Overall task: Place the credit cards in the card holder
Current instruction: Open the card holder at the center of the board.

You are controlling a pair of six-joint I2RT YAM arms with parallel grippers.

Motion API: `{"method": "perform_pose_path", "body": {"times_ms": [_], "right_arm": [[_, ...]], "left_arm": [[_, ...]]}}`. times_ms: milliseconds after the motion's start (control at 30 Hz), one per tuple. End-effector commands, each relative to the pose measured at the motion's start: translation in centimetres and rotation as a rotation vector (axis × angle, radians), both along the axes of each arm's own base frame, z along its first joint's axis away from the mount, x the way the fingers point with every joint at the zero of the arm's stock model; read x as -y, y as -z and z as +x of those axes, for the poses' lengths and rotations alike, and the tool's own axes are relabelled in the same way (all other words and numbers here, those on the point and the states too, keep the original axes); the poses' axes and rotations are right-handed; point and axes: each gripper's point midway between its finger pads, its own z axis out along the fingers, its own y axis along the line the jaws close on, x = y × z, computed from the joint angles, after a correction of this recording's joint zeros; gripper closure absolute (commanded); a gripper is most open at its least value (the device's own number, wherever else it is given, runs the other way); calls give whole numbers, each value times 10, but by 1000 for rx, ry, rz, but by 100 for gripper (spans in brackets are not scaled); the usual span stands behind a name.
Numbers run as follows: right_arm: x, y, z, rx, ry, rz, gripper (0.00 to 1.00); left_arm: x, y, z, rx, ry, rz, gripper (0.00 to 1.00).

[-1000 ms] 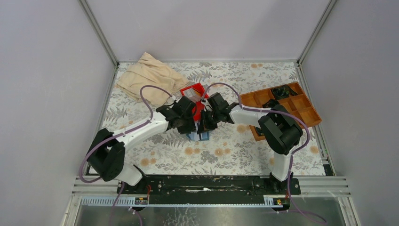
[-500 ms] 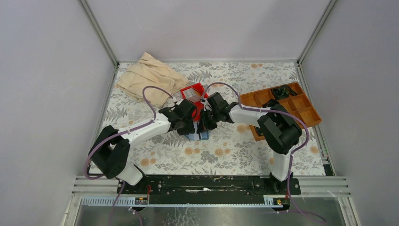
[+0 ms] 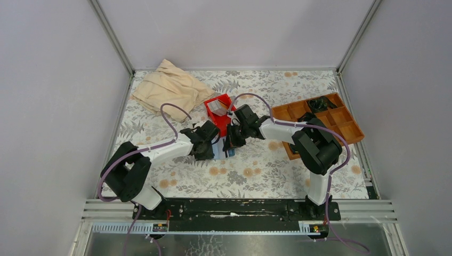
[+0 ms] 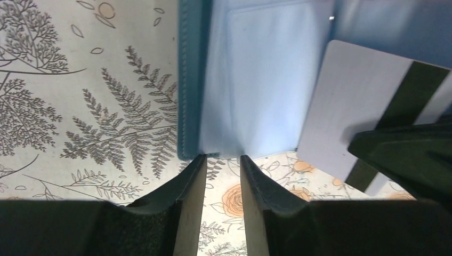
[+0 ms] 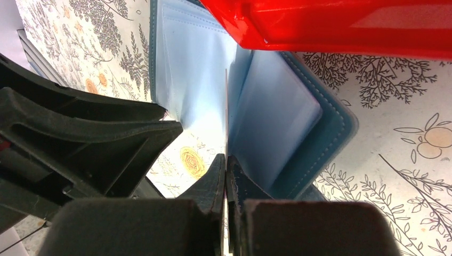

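The card holder (image 3: 222, 152) is a teal-blue wallet lying spread open on the flowered table, just in front of the red bin. Its pale blue slots (image 4: 250, 80) show in the upper middle of the left wrist view. My right gripper (image 5: 226, 158) is shut on a whitish credit card (image 4: 352, 106) with a black stripe. The card stands on edge (image 5: 226, 106) over the wallet's inner pockets (image 5: 288, 117). My left gripper (image 4: 223, 157) is open, its tips at the wallet's near edge and nothing between them. In the top view the two grippers (image 3: 212, 145) (image 3: 229, 144) face each other across the wallet.
A red plastic bin (image 3: 224, 120) stands right behind the wallet, with a pale card (image 3: 216, 105) inside; its wall (image 5: 346, 26) hangs over the right wrist view. A brown wooden compartment tray (image 3: 282, 112) sits at the right. A beige cloth (image 3: 170, 88) lies at the back left.
My left arm has drawn back toward the near left and its gripper has come down to the wallet's near edge. The right gripper has stayed in place with the card.
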Motion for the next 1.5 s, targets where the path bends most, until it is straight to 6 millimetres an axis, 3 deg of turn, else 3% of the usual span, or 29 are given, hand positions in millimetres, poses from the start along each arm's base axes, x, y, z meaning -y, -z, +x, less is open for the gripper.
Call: {"method": "perform_pose_path", "body": {"times_ms": [0, 533, 900, 1133, 1467], "right_arm": [[-6, -10, 3, 31, -17, 10, 100], [-1, -25, 16, -8, 27, 64, 100], [2, -18, 28, -54, 87, 90, 100], [-4, -13, 31, -81, 94, 116, 100], [-10, -21, 35, -85, 95, 155, 100]], "left_arm": [[-9, 1, 8, 58, -12, 41, 64], [-19, 19, 23, 67, -32, 102, 62], [-21, 23, 28, 62, -30, 109, 62], [-24, 27, 27, 48, -16, 116, 62], [-29, 37, 15, 7, -7, 112, 62]]}}
